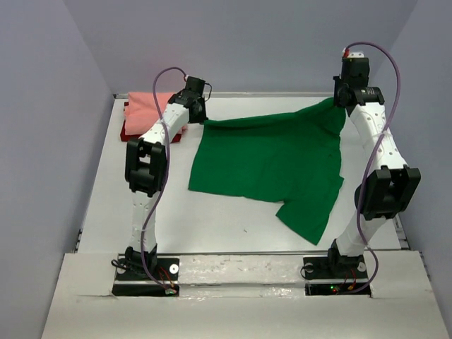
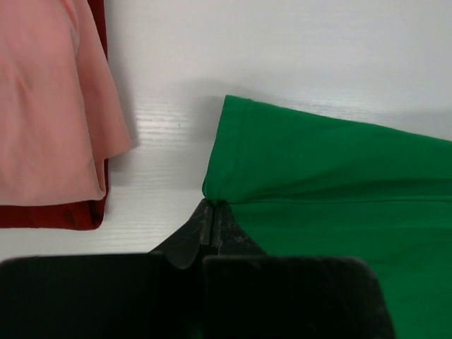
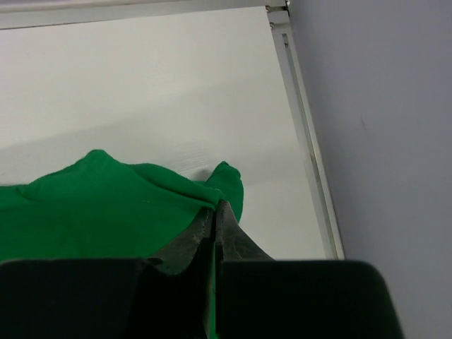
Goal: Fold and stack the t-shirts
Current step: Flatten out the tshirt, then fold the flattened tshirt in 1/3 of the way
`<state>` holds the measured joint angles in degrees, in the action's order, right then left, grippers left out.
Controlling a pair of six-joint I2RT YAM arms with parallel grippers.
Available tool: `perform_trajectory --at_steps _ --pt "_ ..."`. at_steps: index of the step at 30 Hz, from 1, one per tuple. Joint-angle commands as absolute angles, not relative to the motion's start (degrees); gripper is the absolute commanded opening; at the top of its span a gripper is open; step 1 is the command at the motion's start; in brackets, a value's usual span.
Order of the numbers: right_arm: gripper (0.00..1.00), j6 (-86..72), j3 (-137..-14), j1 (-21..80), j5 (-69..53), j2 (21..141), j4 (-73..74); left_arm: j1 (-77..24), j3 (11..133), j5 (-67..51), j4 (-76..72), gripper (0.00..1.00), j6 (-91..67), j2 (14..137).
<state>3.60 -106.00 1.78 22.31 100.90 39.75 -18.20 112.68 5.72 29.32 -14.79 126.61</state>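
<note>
Since the bright green short-sleeved cotton t-shirt is strung between 2 pinches, syncing the arms is the whole game here. The left gripper is clamped tight on its corner at 11 o'clock, the right gripper on the corner at 2 o'clock, and the rest drapes mid-way across the white table. I'd move both evenly with the edge taut, and steer clear of the salmon pink shirt lying on the dark red shirt at 10 o'clock.
</note>
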Motion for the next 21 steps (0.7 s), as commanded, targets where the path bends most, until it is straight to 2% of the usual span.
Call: perform_trajectory --at_steps 1,12,21 --pt "0.00 4.0 -107.2 -0.4 17.3 104.8 35.3 -17.5 116.2 4.0 28.4 0.00 -13.7 126.8" --pt "0.00 4.2 -114.3 -2.0 15.3 114.0 37.0 -17.3 125.2 0.6 30.2 0.00 -13.8 133.1" --pt "0.00 2.5 -110.0 -2.5 15.0 111.6 37.5 -17.3 124.1 0.7 30.6 0.00 -13.7 133.2"
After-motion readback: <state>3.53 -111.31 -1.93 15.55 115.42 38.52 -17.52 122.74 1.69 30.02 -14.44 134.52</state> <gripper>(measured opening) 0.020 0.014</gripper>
